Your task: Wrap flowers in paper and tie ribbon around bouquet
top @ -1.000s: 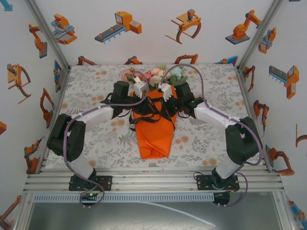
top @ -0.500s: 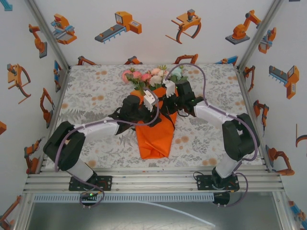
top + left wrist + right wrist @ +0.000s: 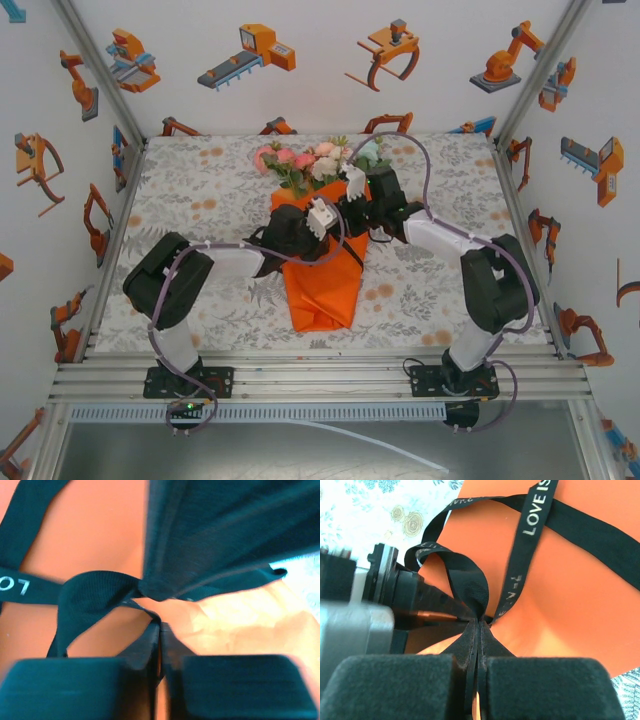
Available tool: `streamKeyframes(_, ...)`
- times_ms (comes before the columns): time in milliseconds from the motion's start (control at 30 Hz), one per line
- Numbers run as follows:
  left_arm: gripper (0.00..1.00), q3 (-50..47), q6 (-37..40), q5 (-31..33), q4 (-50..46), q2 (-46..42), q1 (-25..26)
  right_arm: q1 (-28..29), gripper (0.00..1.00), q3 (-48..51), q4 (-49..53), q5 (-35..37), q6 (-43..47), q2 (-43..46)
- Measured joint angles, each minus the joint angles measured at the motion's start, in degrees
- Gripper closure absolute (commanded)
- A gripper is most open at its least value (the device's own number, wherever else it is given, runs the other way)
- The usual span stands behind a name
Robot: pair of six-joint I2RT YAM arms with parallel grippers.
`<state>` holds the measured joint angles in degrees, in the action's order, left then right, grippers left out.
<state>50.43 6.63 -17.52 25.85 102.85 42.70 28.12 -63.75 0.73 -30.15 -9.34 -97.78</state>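
ribbon (image 3: 535, 515) crosses the orange paper (image 3: 330, 280) at the waist of the bouquet (image 3: 320, 300); the left gripper (image 3: 160, 642) has its jaws pressed together on a black strand by the crossing; the right gripper (image 3: 478, 630) is clamped on a loop of it likewise. the bouquet lies on the table (image 3: 190, 190) with its long axis near to far, flowers (image 3: 305, 160) at the far end; the strands run across that axis, so tightening likely means pulling the arms apart sideways.

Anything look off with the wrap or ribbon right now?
Nothing damaged or spilled. The ribbon lies in slack, twisted loops over the paper, pinched by the left gripper and right gripper; the paper is lightly creased.
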Motion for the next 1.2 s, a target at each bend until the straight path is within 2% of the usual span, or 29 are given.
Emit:
streamKeyframes(100,1.00,-1.2,-0.9,-4.6,-1.3,-3.3,-0.5,-0.6,1.00,0.0,-0.2,1.9,-0.3,-0.7)
streamKeyframes(200,1.00,-3.4,-3.4,-9.8,-2.3,-11.3,-1.0,-1.1,0.99,0.0,-0.6,4.1,-0.1,-2.1)
streamKeyframes(300,1.00,-3.5,-5.5,-14.1,-2.2,-18.4,-1.3,-1.2,0.73,0.0,-1.0,4.6,-0.5,-4.2)
streamKeyframes(367,1.00,-3.5,-6.5,-15.8,-1.4,-20.4,-1.4,-1.2,0.63,0.0,-1.0,4.8,-1.4,-5.1)
streamKeyframes(433,0.99,-3.5,-7.5,-16.8,-0.8,-20.2,-1.5,-1.6,0.57,0.1,-1.3,4.7,-2.6,-4.9)
streamKeyframes(500,0.98,-3.7,-8.6,-17.1,-0.2,-18.6,-1.7,-2.4,0.56,1.5,-2.1,4.1,-3.8,-2.9)
streamKeyframes(667,0.98,-4.0,-11.0,-17.4,1.0,-14.2,-2.3,-6.8,0.55,8.9,-3.0,1.1,-7.0,7.8)
streamKeyframes(767,0.98,-3.7,-11.8,-18.1,1.4,-12.7,-2.4,-7.2,0.51,18.1,-8.1,-0.9,-6.3,16.1)
streamKeyframes(800,0.98,-3.4,-12.1,-18.3,1.6,-12.5,-2.4,-7.0,0.33,22.1,-11.1,-2.1,-5.2,18.5)
streamKeyframes(833,0.98,-3.2,-12.2,-18.5,1.6,-12.4,-2.4,-6.6,0.26,25.6,-14.2,-3.2,-4.1,20.0)
streamKeyframes(967,0.98,-2.0,-12.4,-19.5,1.8,-12.4,-2.4,-4.4,0.24,32.7,-22.0,-6.2,3.3,20.0)
streamKeyframes(1133,0.97,-1.6,-12.4,-19.9,1.9,-12.4,-2.4,-3.8,0.25,28.7,-33.1,-8.2,8.5,11.5)
streamKeyframes(1200,0.97,-1.6,-12.4,-19.9,1.9,-12.4,-2.4,-3.8,0.30,26.6,-38.1,-8.5,9.5,7.7)
